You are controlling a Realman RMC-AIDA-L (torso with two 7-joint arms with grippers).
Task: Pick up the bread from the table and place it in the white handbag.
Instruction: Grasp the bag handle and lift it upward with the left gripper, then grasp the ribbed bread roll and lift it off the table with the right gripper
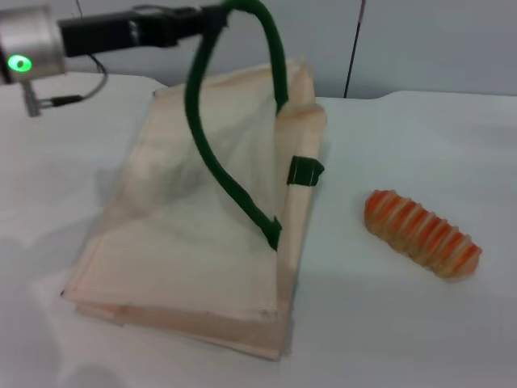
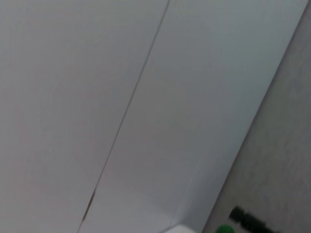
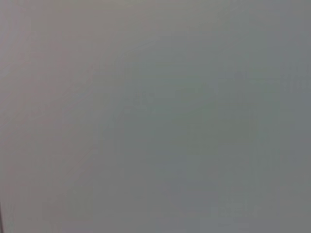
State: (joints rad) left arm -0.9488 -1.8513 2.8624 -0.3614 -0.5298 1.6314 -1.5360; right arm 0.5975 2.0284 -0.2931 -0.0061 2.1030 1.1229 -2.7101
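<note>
The white handbag [image 1: 202, 234] lies on the table left of centre in the head view, its cream fabric pulled up into a tent. My left gripper [image 1: 212, 18] reaches in from the upper left, is shut on one dark green rope handle [image 1: 202, 137] and holds it up above the bag. The bread [image 1: 422, 233], tan with orange-red ridges, lies on the table to the right of the bag, apart from it. My right gripper is out of view. The wrist views show no bread, and of the bag only a bit of the green handle, at the bottom edge of the left one.
The white table [image 1: 388, 339] stretches around the bag and bread, with a grey wall [image 1: 420, 40] behind it. My left arm's silver wrist with a green light [image 1: 20, 63] is at the top left, with a cable [image 1: 77, 99] lying beneath it.
</note>
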